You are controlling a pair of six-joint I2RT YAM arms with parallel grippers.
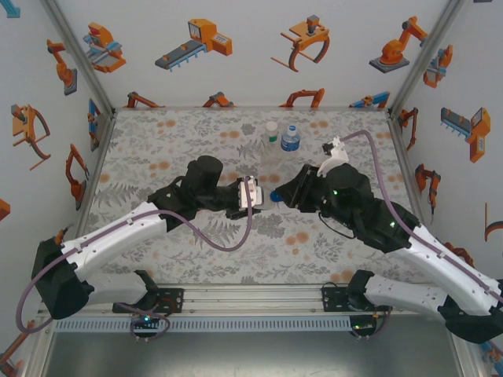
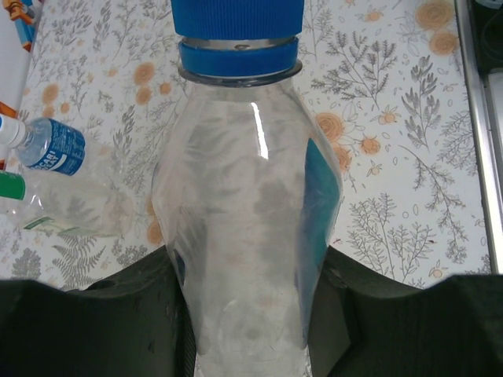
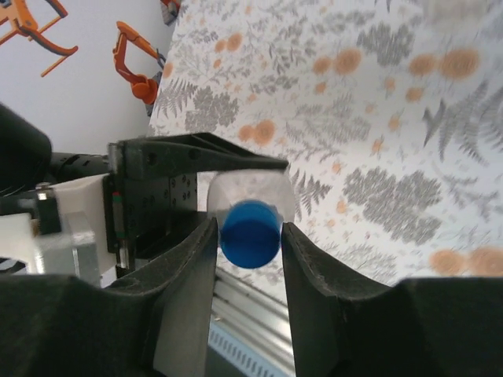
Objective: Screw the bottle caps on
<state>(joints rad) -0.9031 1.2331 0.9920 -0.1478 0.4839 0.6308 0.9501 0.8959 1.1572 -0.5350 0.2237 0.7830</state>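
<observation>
My left gripper [image 2: 247, 322] is shut on the lower body of a clear ribbed bottle [image 2: 244, 228] and holds it level above the middle of the table. A blue screw cap [image 2: 236, 20] sits on the bottle's neck, above a blue ring. My right gripper [image 3: 248, 236] faces the bottle end-on. Its two fingertips are open, just off the blue cap [image 3: 250, 234]. In the top view, the two grippers meet at the cap [image 1: 274, 195]. Two more bottles stand at the back: one with a green cap [image 1: 271, 131] and one with a blue label [image 1: 291, 140].
The floral table cover [image 1: 157, 157] runs to the white walls on three sides. A metal rail [image 1: 251, 302] carrying both arm bases lines the near edge. A purple cable [image 1: 236, 236] loops under the left arm.
</observation>
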